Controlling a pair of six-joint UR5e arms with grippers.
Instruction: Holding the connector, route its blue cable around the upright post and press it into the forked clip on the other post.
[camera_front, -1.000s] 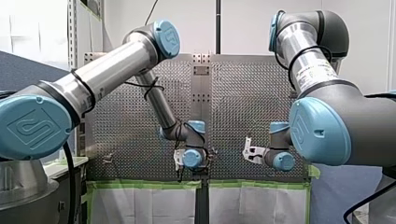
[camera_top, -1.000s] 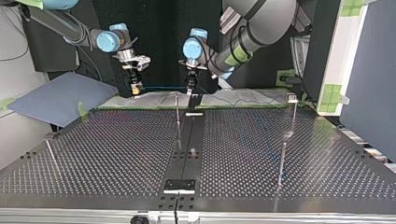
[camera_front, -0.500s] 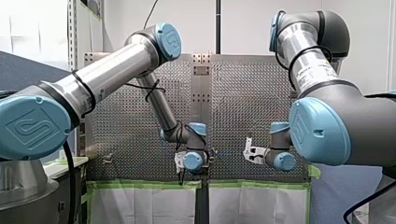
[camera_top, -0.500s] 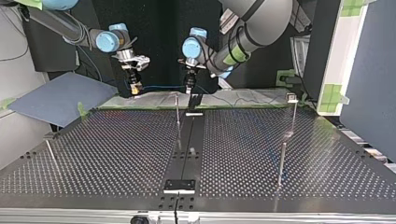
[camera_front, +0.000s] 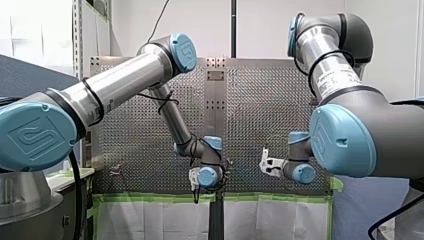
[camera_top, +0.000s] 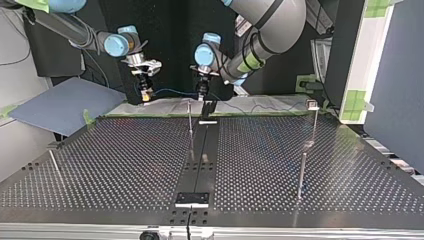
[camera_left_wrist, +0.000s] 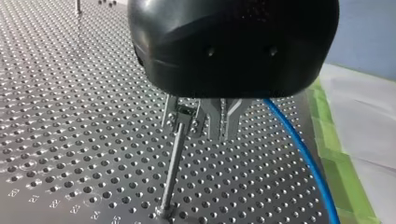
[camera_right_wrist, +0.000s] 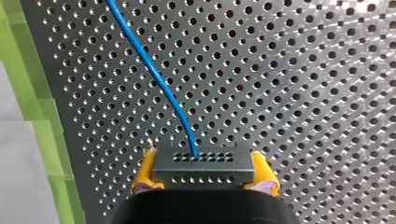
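Above the perforated worktop (camera_top: 125, 160), the connector (camera_right_wrist: 204, 165) is clamped between the yellow pads of my right hand (camera_right_wrist: 204, 171). Its blue cable (camera_right_wrist: 154, 79) is thereby led across to my left hand (camera_left_wrist: 223, 122), whose fingers are seemingly closed narrowly on it for guiding, just beside an upright post (camera_left_wrist: 173, 163).

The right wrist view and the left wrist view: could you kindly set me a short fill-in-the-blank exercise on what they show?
1. In the right wrist view, my right claw is shut on the dark ____.
2. The pads gripping it are ____ in colour.
3. The cable leaving it is ____ in colour.
4. In the left wrist view, a thin post stands on a table dotted with rows of ____.
Missing words: connector; yellow; blue; holes.
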